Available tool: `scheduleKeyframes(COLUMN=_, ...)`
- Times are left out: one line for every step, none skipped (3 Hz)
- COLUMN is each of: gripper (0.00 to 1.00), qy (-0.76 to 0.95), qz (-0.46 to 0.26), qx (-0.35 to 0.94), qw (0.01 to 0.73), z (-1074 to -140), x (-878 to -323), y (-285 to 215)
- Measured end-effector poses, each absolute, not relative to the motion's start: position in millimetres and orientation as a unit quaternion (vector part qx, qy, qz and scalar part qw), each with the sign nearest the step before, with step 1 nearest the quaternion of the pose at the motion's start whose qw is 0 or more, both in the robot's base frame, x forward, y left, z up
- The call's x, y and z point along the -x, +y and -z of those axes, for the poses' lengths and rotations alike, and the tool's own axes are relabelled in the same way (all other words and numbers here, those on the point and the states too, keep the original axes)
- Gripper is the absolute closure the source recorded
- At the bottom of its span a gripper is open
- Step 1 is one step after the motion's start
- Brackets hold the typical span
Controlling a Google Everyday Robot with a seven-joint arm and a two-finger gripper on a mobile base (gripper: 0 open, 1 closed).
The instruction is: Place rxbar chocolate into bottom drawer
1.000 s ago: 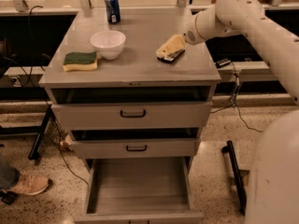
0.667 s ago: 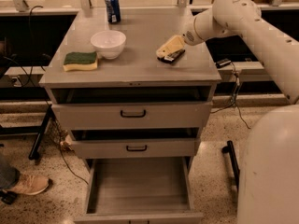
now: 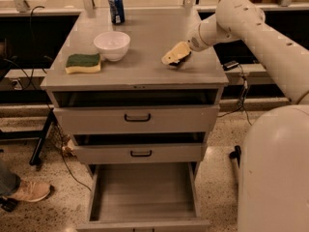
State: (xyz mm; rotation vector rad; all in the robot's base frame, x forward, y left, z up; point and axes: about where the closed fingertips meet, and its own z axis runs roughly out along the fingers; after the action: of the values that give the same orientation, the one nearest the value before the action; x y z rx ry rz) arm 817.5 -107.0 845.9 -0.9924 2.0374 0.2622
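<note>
Arm [image 3: 270, 37] is seen reaching in from the right over the cabinet top [image 3: 145, 76]; its pose is barely altered against the two earlier shots, only a slight settling is noted. Top two drawers are seen part open, as before. Bottom drawer [image 3: 145, 187] is pulled fully out, floor bare, unchanged, so no opening step is judged to be needed. Bowl [image 3: 112, 44], sponge [image 3: 83, 63] and can [image 3: 116, 7] are left untouched on the left and back of the top, well apart from the work. Gripper [image 3: 175, 55] is held low on the right part of the top, in the same spot as earlier; whether it is spread or closed cannot be told. A dark sliver just under and beside it is taken to be the bar [image 3: 184, 62], lying on the top, mostly hidden, not lifted. With so little changed, the grasp stage is judged to be in hand: bar not yet raised, transfer down to the drawer not yet begun
</note>
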Motion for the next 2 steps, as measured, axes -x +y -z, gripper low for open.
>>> scheduleKeyframes(gripper=0.0, qy=0.817, qz=-0.108, qx=0.398, qw=0.404, z=-835.5, x=-816.4, y=-106.0)
scheduleKeyframes(gripper=0.19, qy=0.819, qz=-0.109, qx=0.401, qw=0.396, z=-829.3, x=-814.9, y=-105.5)
